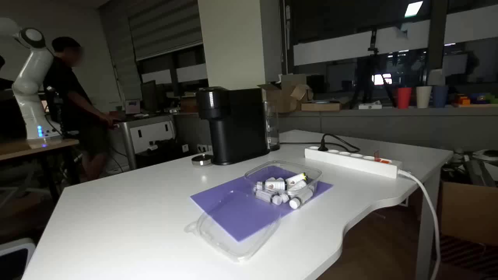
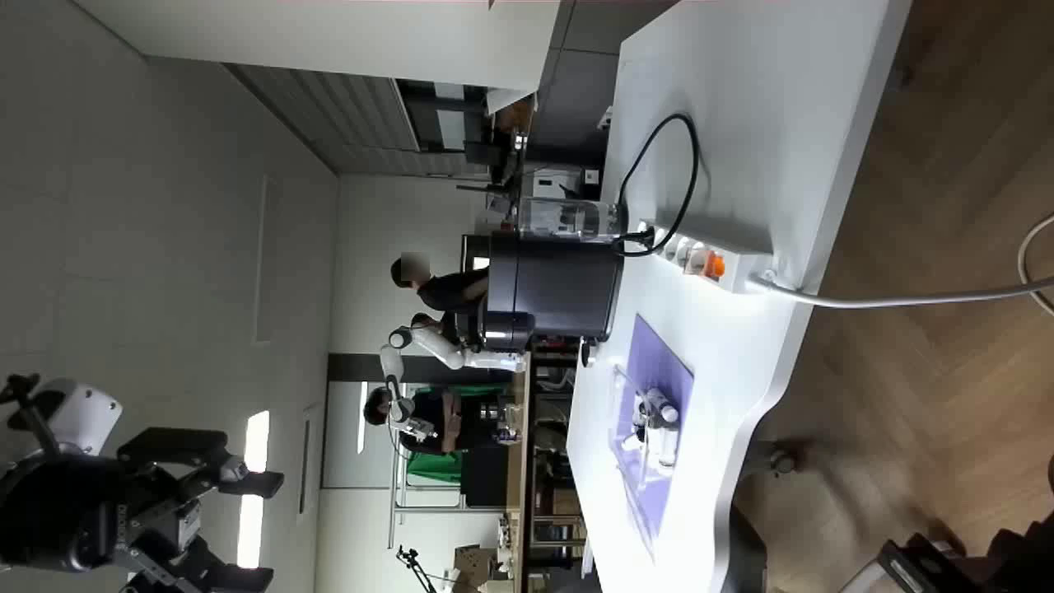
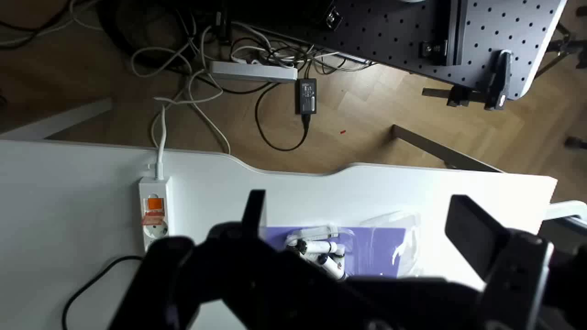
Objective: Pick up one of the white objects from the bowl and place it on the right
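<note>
Several small white bottles with dark bands [image 1: 275,184] lie jumbled in a clear plastic bowl [image 1: 320,175]. One bottle [image 1: 297,179] has a yellow end. The bottles also show in an exterior view [image 2: 663,408] and in the wrist view [image 3: 320,247], where the gripper body hides part of the bowl. The bowl stands on a purple sheet [image 1: 237,217] on the white table. My gripper [image 3: 362,220] is open and empty, high above the table, with the bowl and sheet seen below between its fingers. It also shows at the side of an exterior view [image 2: 251,531].
A clear lid [image 1: 249,254] lies partly under or over the sheet's corner; I cannot tell which. A black coffee machine [image 1: 245,124] and a small round tin [image 1: 202,160] stand behind. A white power strip [image 1: 352,161] with a black cord lies near the table's curved edge.
</note>
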Controlling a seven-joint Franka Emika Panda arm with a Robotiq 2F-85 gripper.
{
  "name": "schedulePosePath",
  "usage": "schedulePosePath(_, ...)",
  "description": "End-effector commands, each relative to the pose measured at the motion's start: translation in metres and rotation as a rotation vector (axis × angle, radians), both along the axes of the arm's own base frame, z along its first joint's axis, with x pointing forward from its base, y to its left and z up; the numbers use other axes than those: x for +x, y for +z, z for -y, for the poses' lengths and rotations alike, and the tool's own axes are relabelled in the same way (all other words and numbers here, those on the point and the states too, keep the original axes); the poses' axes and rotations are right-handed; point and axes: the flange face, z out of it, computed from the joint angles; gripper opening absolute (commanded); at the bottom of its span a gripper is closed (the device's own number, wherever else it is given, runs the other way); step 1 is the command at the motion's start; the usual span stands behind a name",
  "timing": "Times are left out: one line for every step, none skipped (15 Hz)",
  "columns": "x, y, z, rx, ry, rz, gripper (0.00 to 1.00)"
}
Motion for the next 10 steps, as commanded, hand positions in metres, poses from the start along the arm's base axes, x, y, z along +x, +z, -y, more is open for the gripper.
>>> schedulePosePath(0.000, 0.001, 0.000, 0.000, 0.000, 0.001, 1.00)
schedulePosePath(0.000, 0.001, 0.000, 0.000, 0.000, 0.002, 1.00)
schedulePosePath(0.000, 0.001, 0.000, -0.001, 0.000, 0.002, 1.00)
schedulePosePath(0.000, 0.001, 0.000, -0.001, 0.000, 0.003, 1.00)
schedulePosePath(0.000, 0.001, 0.000, -0.001, 0.000, 0.003, 1.00)
schedulePosePath(0.000, 0.001, 0.000, -0.001, 0.000, 0.003, 1.00)
schedulePosePath(0.000, 0.001, 0.000, -0.001, 0.000, 0.003, 1.00)
schedulePosePath(0.000, 0.001, 0.000, -0.001, 0.000, 0.003, 1.00)
schedulePosePath(0.008, -0.004, 0.000, 0.003, 0.044, 0.027, 1.00)
schedulePosePath(0.019, -0.011, -0.001, -0.007, 0.084, 0.048, 1.00)
